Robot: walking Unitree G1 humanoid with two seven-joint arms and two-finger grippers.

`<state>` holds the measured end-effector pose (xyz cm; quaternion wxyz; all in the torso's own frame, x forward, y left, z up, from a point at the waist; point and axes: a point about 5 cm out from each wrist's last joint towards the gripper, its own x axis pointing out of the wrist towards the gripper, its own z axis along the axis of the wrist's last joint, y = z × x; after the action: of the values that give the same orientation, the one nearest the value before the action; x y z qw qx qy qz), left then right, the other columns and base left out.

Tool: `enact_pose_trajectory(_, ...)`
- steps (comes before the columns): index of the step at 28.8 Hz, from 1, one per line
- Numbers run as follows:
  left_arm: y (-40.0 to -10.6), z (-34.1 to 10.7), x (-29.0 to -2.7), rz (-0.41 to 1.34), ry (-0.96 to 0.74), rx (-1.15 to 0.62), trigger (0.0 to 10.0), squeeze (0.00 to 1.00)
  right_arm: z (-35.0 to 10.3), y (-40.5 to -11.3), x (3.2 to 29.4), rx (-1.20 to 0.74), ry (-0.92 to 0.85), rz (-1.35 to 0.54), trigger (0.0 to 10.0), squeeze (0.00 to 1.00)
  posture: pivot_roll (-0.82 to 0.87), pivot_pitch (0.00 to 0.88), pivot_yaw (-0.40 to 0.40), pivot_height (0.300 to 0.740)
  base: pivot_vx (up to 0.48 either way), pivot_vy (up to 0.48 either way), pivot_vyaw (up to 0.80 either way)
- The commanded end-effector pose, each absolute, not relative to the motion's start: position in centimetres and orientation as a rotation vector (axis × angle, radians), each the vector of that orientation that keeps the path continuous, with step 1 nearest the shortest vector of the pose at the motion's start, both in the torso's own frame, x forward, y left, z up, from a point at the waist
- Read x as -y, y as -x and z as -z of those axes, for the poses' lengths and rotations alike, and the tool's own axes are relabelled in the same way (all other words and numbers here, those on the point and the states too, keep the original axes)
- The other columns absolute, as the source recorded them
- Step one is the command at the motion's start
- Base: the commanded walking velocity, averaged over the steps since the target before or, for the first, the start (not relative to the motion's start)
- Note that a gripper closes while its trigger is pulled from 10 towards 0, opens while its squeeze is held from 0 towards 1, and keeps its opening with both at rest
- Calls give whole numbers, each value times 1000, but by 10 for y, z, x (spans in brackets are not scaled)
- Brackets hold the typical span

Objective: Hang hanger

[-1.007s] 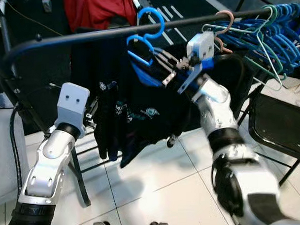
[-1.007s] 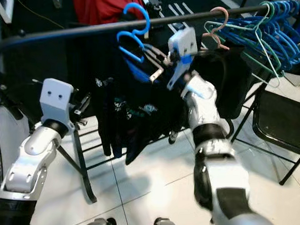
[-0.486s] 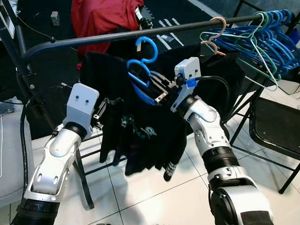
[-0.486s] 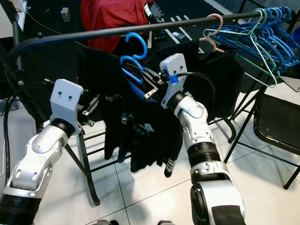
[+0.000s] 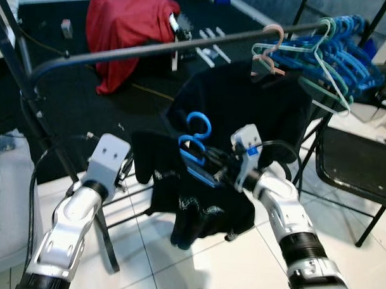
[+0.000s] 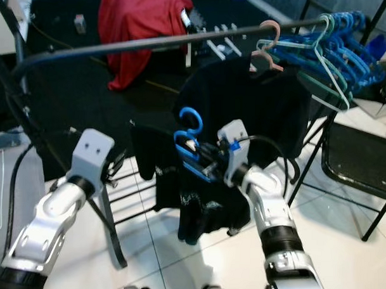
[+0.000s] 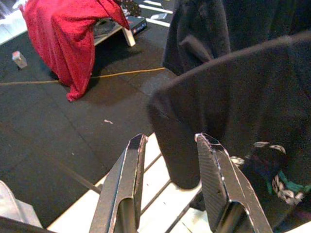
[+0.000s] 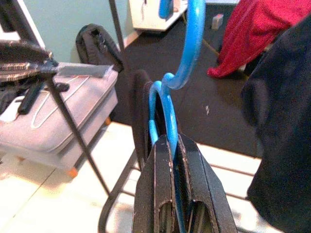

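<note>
Blue plastic hanger carrying black printed garment, clamped at neck below hook between right gripper fingers. Judged light and stiff; smooth plastic may twist in grip; draped cloth soft, adds swing. Best hold stays at neck, hook free. Left gripper just beside garment's edge, fingers parted, holding nothing. Farther: black clothes rail, well above hook. Versus a second ago: hanger held markedly lower, hook no longer near rail. Beyond: red cloth.
</note>
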<state>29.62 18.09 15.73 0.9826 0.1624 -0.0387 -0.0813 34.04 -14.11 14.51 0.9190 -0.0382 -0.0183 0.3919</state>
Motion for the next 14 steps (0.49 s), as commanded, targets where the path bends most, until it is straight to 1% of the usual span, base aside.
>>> enact_pose_trajectory(1, -294, -156, -178, 177, -238, 65, 10000, 0, -153, -332, 137, 91, 72, -853, 0, 0, -43, 147, -21, 740, 0, 0, 0)
enact_pose_trajectory(2, -294, -156, -178, 177, -238, 65, 10000, 0, -153, -332, 137, 91, 72, -853, 0, 0, -43, 147, -21, 740, 0, 0, 0)
enact_pose_trajectory(4, -296, -156, -174, 201, -165, 49, 10000, 0, -153, -322, 130, 128, 106, -875, 0, 0, -45, 147, -22, 740, 0, 0, 0)
enact_pose_trajectory(6, -296, -156, -174, 201, -165, 49, 10000, 0, -153, -322, 130, 128, 106, -875, 0, 0, -45, 147, -22, 740, 0, 0, 0)
enact_pose_trajectory(8, -296, -155, -167, 247, -133, 14, 10000, 0, -154, -317, 122, 180, 136, -857, 0, 0, -41, 148, -25, 740, 0, 0, 0)
enact_pose_trajectory(11, -296, -154, -162, 282, -128, -1, 10000, 0, -155, -316, 117, 206, 145, -852, 0, 0, -41, 147, -26, 740, 0, 0, 0)
enact_pose_trajectory(12, -294, -152, -156, 334, -132, -23, 10000, 0, -158, -315, 110, 240, 151, -858, 0, 0, -41, 145, -19, 740, 0, 0, 0)
enact_pose_trajectory(14, -287, -148, -142, 498, -156, -70, 10000, 0, -170, -315, 97, 296, 155, -880, 0, 0, -44, 145, -14, 740, 0, 0, 0)
